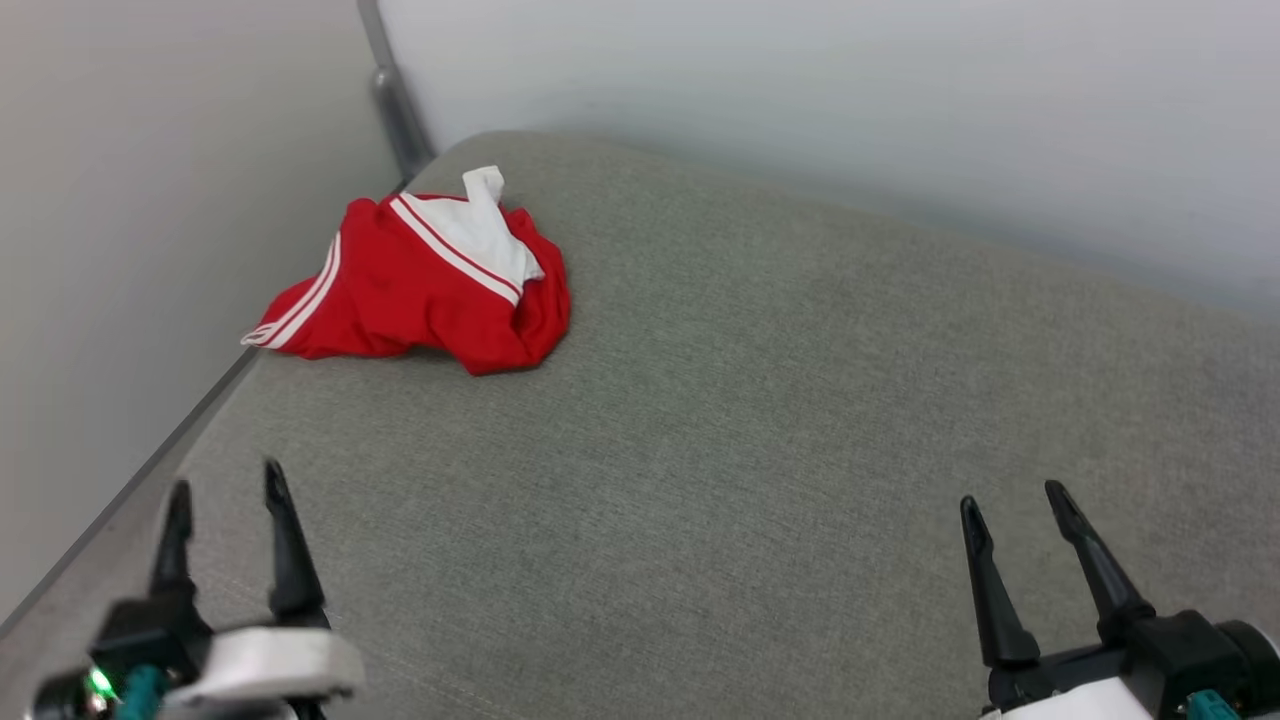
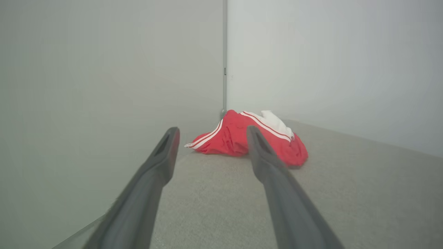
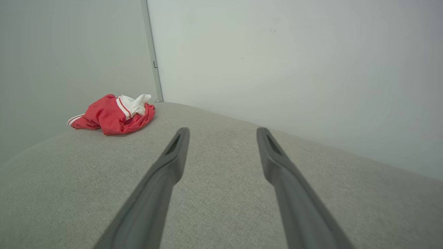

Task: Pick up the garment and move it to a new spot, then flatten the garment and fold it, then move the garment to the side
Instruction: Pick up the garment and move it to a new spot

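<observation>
The garment (image 1: 420, 285), a bright red T-shirt with a white sleeve and white stripe trim, lies crumpled in a heap at the far left corner of the grey cushioned surface (image 1: 760, 420). My left gripper (image 1: 225, 485) stands open at the lower left, well short of the heap, with nothing between its fingers. In the left wrist view the garment (image 2: 242, 138) lies straight ahead beyond the open left gripper (image 2: 211, 133). My right gripper (image 1: 1010, 495) is open at the lower right, far from the cloth. The right wrist view shows the garment (image 3: 112, 116) at the far left, with the right gripper (image 3: 221, 133) empty.
Pale walls (image 1: 800, 100) close in the surface at the back and on the left, meeting at a grey corner post (image 1: 395, 100) just behind the garment. The surface's left edge (image 1: 130, 500) runs beside my left gripper. Bare grey cloth spreads to the right.
</observation>
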Robot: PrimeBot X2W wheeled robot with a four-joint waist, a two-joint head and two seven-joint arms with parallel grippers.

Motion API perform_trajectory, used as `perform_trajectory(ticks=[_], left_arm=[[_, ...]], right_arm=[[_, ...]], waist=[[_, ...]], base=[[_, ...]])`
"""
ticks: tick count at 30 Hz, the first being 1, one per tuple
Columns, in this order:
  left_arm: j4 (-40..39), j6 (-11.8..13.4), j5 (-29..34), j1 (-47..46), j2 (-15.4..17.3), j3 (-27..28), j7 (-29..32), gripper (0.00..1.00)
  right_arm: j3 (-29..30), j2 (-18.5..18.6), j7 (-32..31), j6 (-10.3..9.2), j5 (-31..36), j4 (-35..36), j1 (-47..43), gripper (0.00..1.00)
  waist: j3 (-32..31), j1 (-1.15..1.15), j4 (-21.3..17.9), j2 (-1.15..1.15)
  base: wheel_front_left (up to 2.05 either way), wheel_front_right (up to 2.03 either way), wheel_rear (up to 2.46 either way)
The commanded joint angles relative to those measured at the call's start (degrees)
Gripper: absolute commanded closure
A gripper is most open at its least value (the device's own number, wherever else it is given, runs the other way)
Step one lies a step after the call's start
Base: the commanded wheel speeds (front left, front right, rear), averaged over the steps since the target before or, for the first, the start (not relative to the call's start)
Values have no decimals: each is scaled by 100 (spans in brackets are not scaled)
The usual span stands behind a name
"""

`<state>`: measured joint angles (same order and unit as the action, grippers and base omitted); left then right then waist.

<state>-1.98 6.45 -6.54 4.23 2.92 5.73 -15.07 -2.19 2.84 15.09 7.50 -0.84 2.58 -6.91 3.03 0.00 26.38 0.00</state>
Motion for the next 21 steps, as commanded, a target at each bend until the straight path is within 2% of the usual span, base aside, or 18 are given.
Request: perform_trajectory(ticks=[1, 8, 14, 17, 21], left_arm=[[-29, -79, -23, -242, 10, 116, -16, 0], [106, -544, -35, -1782, 542, 767, -15, 0], [457, -830, -268, -3285, 1015, 1295, -15, 0], [1040, -1079, -459, -4067, 1412, 1480, -15, 0], [1876, -1285, -591, -4827, 1792, 1285, 2, 0]], right_arm=[[26, 7, 12, -3, 62, 38, 101, 0], [177, 7, 12, -3, 413, 161, 445, 0], [253, 7, 11, -3, 694, 415, 915, 0], [302, 9, 11, -3, 826, 567, 1101, 0], [333, 8, 12, -3, 958, 766, 1247, 0]], waist=[[134, 0, -108, 0], [776, 0, -462, 0], [1646, 0, -744, 0], [2020, 0, -817, 0], [2365, 0, -845, 0]], base=[[0, 0, 0], [0, 0, 0], [0, 0, 0], [0, 0, 0], [0, 0, 0]])
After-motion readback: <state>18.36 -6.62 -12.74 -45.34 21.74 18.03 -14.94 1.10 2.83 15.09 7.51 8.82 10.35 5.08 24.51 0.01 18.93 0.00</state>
